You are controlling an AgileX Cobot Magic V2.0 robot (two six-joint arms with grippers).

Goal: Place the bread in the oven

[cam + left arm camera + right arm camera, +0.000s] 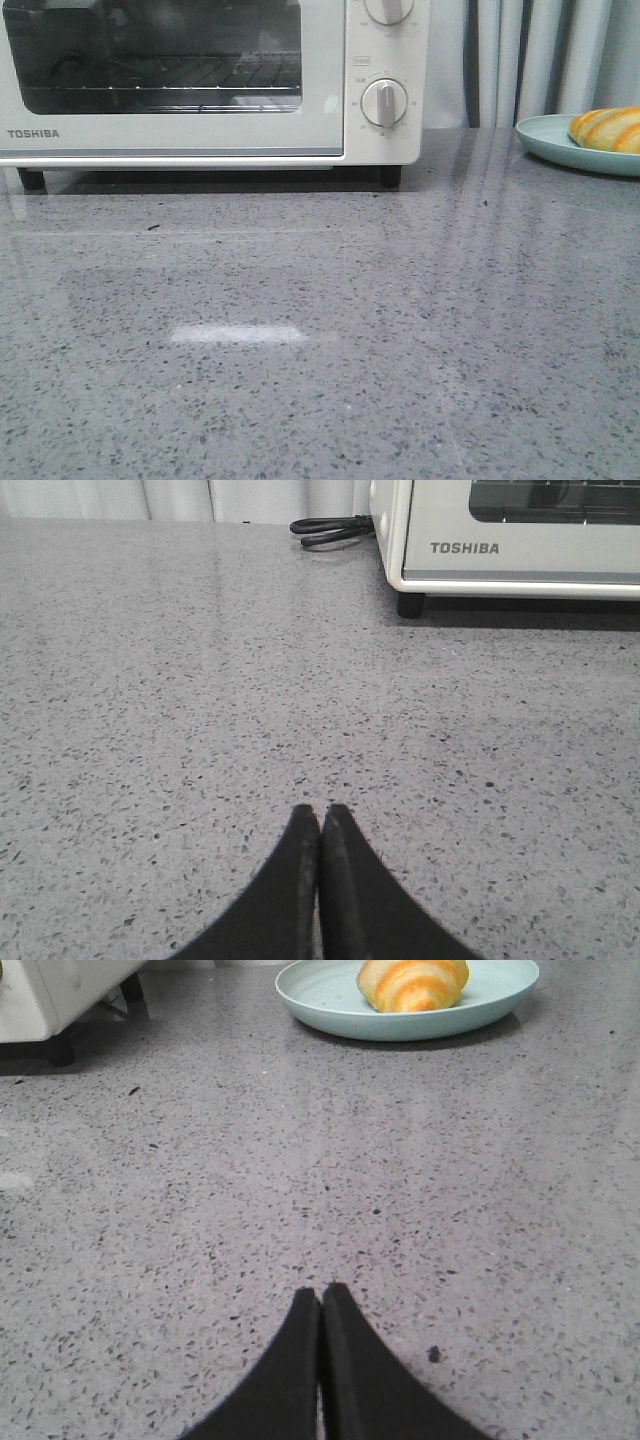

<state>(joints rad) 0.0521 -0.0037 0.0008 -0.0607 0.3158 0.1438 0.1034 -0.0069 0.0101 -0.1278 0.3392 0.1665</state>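
Observation:
The bread (608,128), a golden-orange roll with pale stripes, lies on a pale green plate (545,140) at the far right; it also shows in the right wrist view (412,984). The white Toshiba oven (200,80) stands at the back left with its glass door shut; its corner shows in the left wrist view (500,540). My left gripper (320,812) is shut and empty, low over the speckled counter, well short of the oven. My right gripper (321,1290) is shut and empty, well short of the plate (330,1000). Neither gripper shows in the front view.
A coiled black power cord (330,530) lies on the counter beside the oven's left side. Pale curtains (530,60) hang behind the counter. The oven stands on black feet (390,176); its two dials (384,102) are on the right of the door.

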